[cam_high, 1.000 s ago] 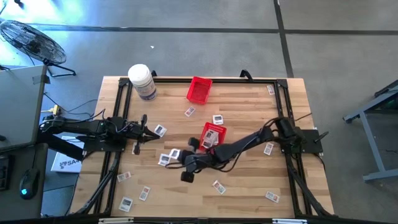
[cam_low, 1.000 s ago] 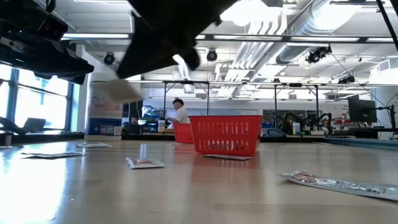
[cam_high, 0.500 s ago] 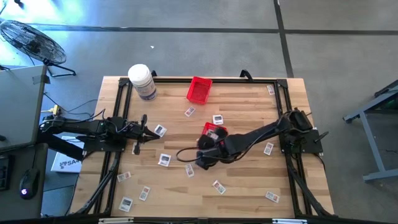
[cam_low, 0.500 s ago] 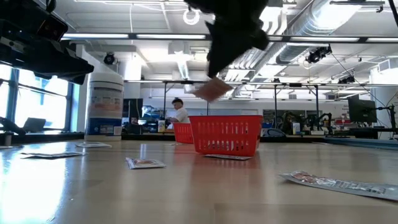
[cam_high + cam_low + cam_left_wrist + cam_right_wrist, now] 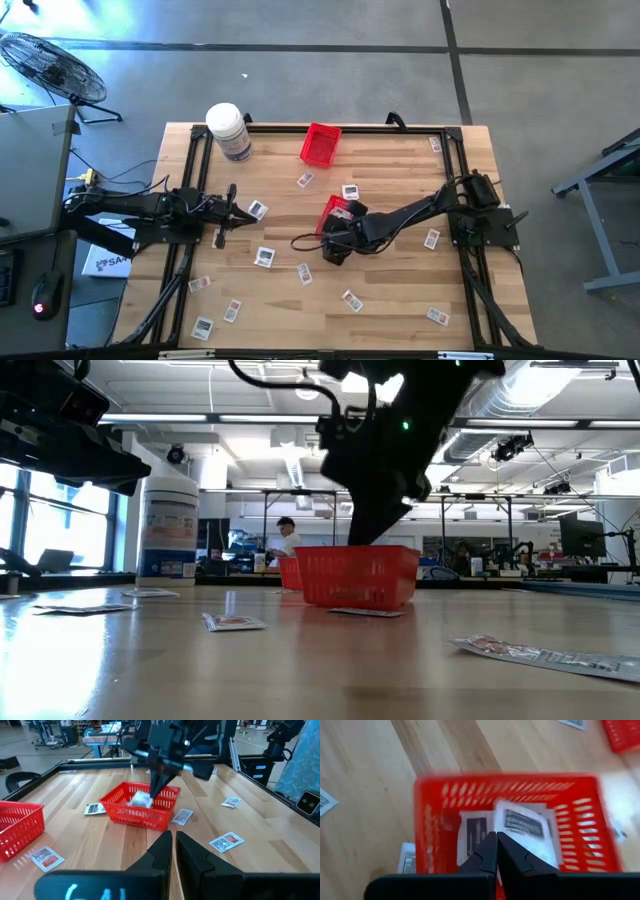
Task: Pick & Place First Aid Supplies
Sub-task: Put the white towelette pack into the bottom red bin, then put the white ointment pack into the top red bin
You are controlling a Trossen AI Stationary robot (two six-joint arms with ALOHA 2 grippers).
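A red mesh basket [image 5: 342, 211] stands at the table's middle and holds white-grey packets [image 5: 475, 830]. My right gripper [image 5: 493, 838] points down into it, shut on one more packet [image 5: 522, 822]. The left wrist view shows the right gripper [image 5: 151, 796] over the basket [image 5: 142, 812]. In the low view the right gripper [image 5: 370, 535] dips behind the basket's rim [image 5: 360, 555]. Several other packets lie flat on the wood, such as a packet [image 5: 264, 256] and a packet [image 5: 350, 299]. My left gripper [image 5: 228, 212] hovers shut over the table's left side. My right gripper pinches a white packet with dark print by its edge [image 5: 499, 832] between the two fingertips. The fingers come from above, pointing down into the basket. The packet sits inside the basket walls, above the packets lying there; whether it touches them I cannot tell.
A second red basket [image 5: 321, 144] stands near the far edge, and a big white jar [image 5: 228, 130] at the far left corner. A black frame [image 5: 190, 160] runs along the table's sides. More packets lie near the right side [image 5: 432, 238] and near corner [image 5: 437, 315].
My right gripper carried a packet from the table's near-left of the centre basket toward the right and far side, then came down over the basket until its fingers dipped inside. The packet went from hanging clear in the air to inside the basket walls.
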